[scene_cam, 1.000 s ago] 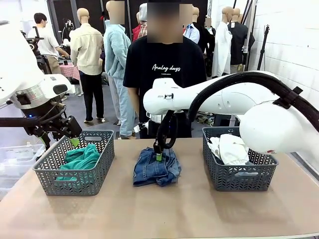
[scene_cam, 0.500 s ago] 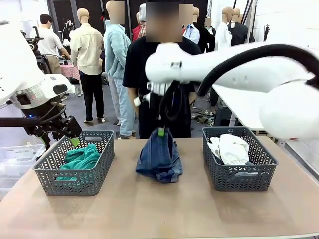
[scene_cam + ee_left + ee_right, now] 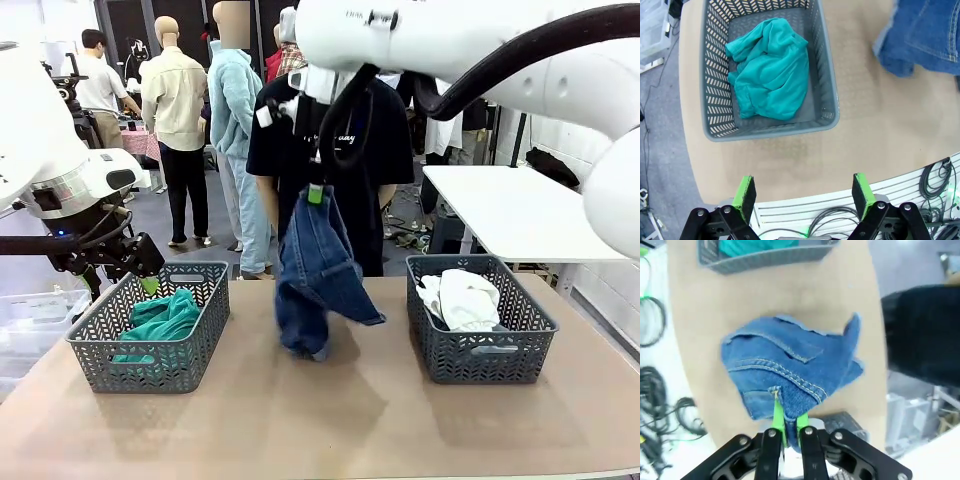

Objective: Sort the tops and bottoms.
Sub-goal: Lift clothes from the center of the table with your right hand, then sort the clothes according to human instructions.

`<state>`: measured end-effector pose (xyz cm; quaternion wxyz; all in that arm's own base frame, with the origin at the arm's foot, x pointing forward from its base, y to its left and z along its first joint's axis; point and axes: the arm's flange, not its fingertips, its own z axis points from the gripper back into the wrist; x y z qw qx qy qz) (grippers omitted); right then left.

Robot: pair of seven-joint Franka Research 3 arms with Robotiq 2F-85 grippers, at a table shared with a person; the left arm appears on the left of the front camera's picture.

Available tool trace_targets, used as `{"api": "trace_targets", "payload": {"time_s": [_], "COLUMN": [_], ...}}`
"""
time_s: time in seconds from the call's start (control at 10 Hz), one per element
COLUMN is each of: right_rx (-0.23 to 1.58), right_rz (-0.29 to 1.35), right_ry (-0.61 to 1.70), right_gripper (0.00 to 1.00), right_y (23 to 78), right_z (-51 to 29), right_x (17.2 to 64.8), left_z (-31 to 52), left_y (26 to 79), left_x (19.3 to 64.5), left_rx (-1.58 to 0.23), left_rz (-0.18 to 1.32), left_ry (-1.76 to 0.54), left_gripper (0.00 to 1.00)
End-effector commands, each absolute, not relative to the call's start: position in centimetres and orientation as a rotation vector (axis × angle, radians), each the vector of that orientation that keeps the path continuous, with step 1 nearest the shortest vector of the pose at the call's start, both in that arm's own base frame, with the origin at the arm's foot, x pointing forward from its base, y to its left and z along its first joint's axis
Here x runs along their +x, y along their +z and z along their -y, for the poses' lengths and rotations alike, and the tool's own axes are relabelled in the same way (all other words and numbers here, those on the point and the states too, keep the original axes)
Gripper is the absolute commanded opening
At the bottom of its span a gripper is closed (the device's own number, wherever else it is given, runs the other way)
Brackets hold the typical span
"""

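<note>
Resting crumpled in the left basket [image 3: 110,345], teal-green top [image 3: 160,322]; left gripper [image 3: 803,195] above, fingers apart. Dangling mid-table, darker-blue denim bottoms [image 3: 315,270], creased, pinched by right gripper [image 3: 316,192]. White bottoms [image 3: 462,298] in right basket [image 3: 480,360].
</note>
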<state>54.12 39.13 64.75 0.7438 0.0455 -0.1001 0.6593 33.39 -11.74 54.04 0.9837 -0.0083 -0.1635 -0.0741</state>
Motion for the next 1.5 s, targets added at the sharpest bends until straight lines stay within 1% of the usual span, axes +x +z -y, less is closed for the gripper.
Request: {"api": "trace_targets", "payload": {"time_s": [0.0,0.2,0.4,0.5,1.4], "right_rx": [0.087,0.061,0.085,0.068,0.068], "right_rz": [0.286,0.364,0.427,0.356,0.356], "right_ry": [1.444,1.396,1.361,1.421,1.421], "right_gripper": [0.0,0.0,0.0,0.0,0.0], "right_y": [67.3,70.6,72.6,71.4,71.4], "right_z": [-39.5,-38.5,-36.2,-38.5,-38.5], "right_x": [52.9,51.1,50.0,51.0,51.0], "left_z": [11.5,11.5,11.5,11.5,11.5], "left_y": [54.0,54.0,54.0,54.0,54.0], "left_x": [33.3,33.3,33.3,33.3,33.3], "left_rx": [-0.015,-0.015,-0.015,-0.015,-0.015], "left_rz": [0.33,0.33,0.33,0.33,0.33], "left_ry": [-0.164,-0.164,-0.164,-0.164,-0.164], "left_gripper": [1.0,1.0,1.0,1.0,1.0]}}
